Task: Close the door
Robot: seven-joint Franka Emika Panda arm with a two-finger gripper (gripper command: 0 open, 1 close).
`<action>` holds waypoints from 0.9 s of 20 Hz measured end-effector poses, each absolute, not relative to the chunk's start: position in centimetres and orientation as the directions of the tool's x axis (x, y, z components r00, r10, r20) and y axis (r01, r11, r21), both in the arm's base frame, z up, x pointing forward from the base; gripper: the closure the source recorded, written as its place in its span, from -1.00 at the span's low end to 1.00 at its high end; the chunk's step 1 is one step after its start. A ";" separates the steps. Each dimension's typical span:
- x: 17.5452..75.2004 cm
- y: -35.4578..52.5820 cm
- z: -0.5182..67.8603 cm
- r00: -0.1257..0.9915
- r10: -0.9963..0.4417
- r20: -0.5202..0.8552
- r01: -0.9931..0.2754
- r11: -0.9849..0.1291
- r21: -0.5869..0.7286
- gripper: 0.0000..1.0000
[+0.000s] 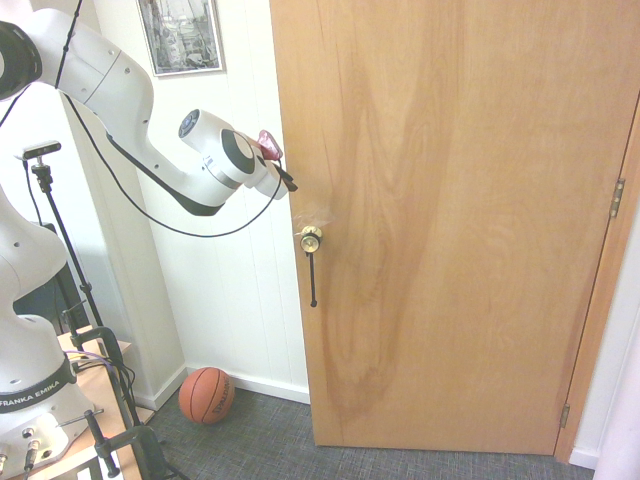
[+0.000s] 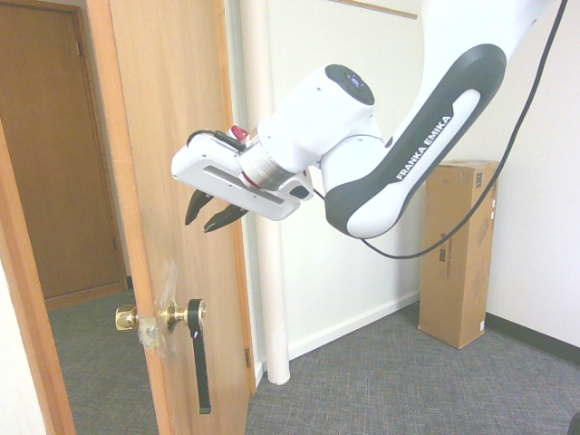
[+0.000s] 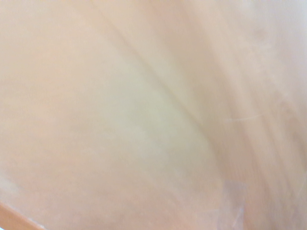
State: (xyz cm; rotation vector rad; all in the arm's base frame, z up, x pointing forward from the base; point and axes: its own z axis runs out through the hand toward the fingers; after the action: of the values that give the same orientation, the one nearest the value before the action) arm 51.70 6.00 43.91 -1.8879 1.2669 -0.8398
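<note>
Second exterior view: the gripper (image 2: 210,212), fingers slightly apart and empty, points at the door (image 2: 172,136) above its brass knob (image 2: 181,314). Wrist view: blurred wood grain only.

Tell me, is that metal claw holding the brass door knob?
No, the gripper hangs above the knob, apart from it, near the door.

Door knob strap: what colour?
Black; the strap hangs from the brass knob, clearest in the second exterior view.
</note>
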 end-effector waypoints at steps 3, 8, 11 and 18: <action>51.5 7.3 44.3 0.314 -0.942 0.117 -0.481 -0.264 -0.836 1.00; 52.1 9.8 45.4 0.293 -0.951 0.101 -0.487 -0.240 -0.840 1.00; 53.1 10.4 46.3 0.269 -0.958 0.100 -0.491 -0.225 -0.842 1.00; 55.8 10.9 46.9 0.263 -0.960 0.095 -0.500 -0.220 -0.837 1.00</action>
State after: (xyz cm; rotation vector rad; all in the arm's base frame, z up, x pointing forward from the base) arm 55.79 10.92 46.94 -1.8368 1.3269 -0.8361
